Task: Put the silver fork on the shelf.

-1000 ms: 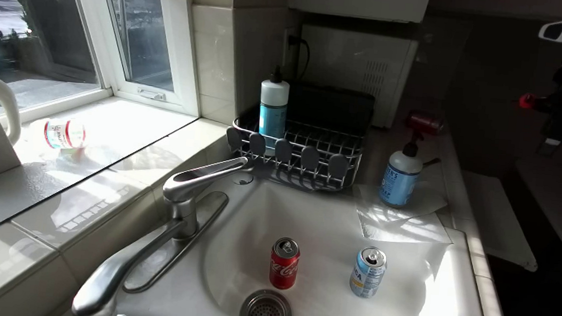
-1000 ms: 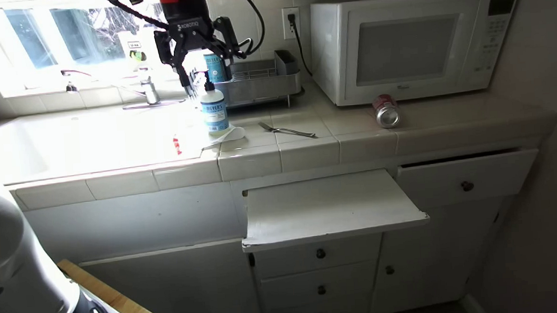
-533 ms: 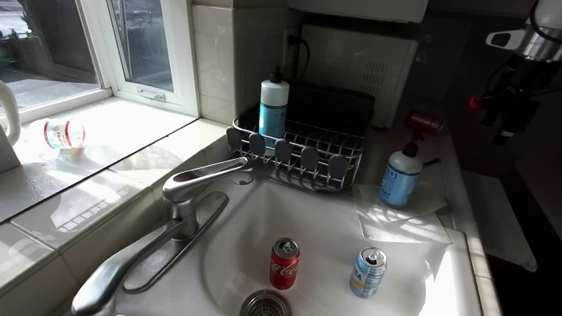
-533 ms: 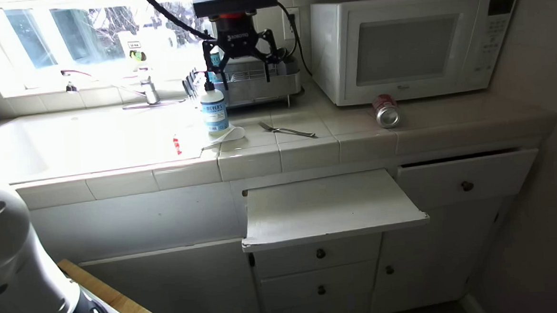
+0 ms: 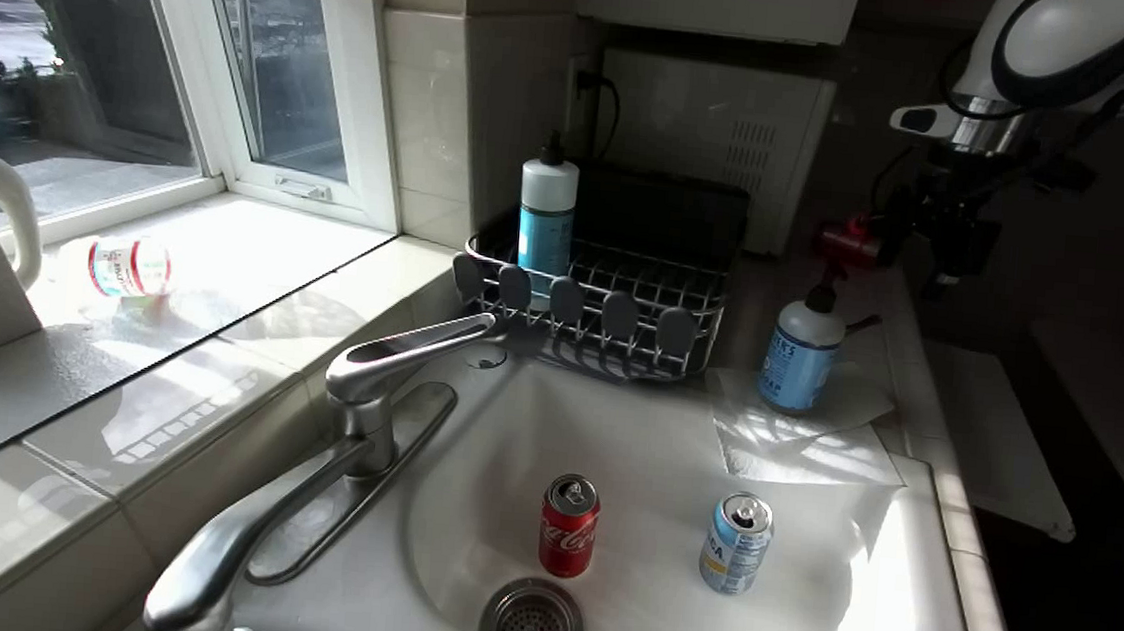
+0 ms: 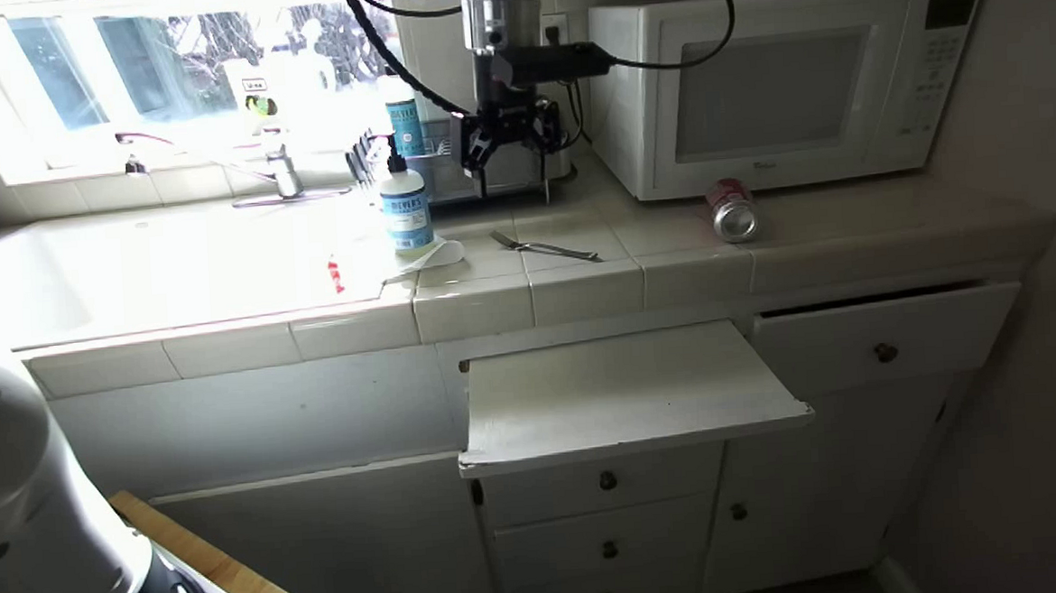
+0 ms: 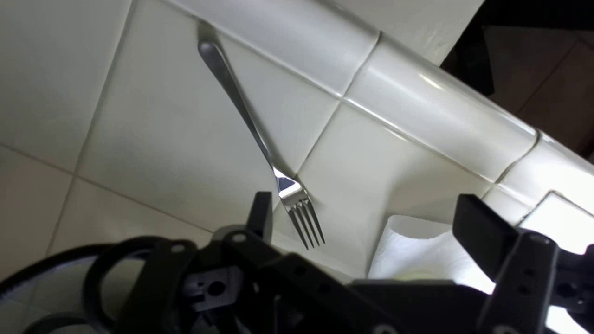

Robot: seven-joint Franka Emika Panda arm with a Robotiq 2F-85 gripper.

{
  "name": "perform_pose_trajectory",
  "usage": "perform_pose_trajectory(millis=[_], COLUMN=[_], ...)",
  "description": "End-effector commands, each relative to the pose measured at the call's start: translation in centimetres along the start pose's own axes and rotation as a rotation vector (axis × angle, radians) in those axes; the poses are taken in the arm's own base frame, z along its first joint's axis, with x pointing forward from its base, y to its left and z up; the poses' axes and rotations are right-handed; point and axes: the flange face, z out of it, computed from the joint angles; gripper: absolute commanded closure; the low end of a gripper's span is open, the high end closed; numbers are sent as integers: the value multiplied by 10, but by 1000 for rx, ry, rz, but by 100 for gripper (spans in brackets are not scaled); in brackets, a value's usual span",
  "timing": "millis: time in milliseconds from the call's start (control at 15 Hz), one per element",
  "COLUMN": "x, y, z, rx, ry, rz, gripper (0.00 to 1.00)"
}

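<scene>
As jaws gape, fork (image 7: 254, 128) near counter edge (image 7: 439, 110)

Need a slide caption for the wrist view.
Silver fork lying ungrasped on the tiled counter, pointing tines-first toward the open gripper.

My glazed cream tile counter (image 6: 885, 216)
From here I see a slim silver fork (image 7: 254, 131) lying near the front edge, a white paper sheet (image 7: 417, 250) near its tines, a red-and-silver cylindrical can (image 6: 731, 212) on its side before a boxy white microwave (image 6: 779, 93), and a silver-and-black wire dish rack (image 5: 619, 316) farther back
</scene>
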Motion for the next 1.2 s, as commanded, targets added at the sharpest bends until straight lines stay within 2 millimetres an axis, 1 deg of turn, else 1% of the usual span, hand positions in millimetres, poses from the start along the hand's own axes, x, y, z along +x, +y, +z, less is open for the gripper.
perform_pose_trajectory(millis=[0, 67, 267, 1000, 1133], x=[-11, -6, -14, -11, -7], y=[22, 11, 20, 20, 18], z=[12, 8, 15, 15, 15], rx=[45, 14, 24, 24, 10], ry=[19, 0, 2, 2, 23], rz=[-198, -112, -175, -189, -235], gripper=[0, 0, 0, 0, 0])
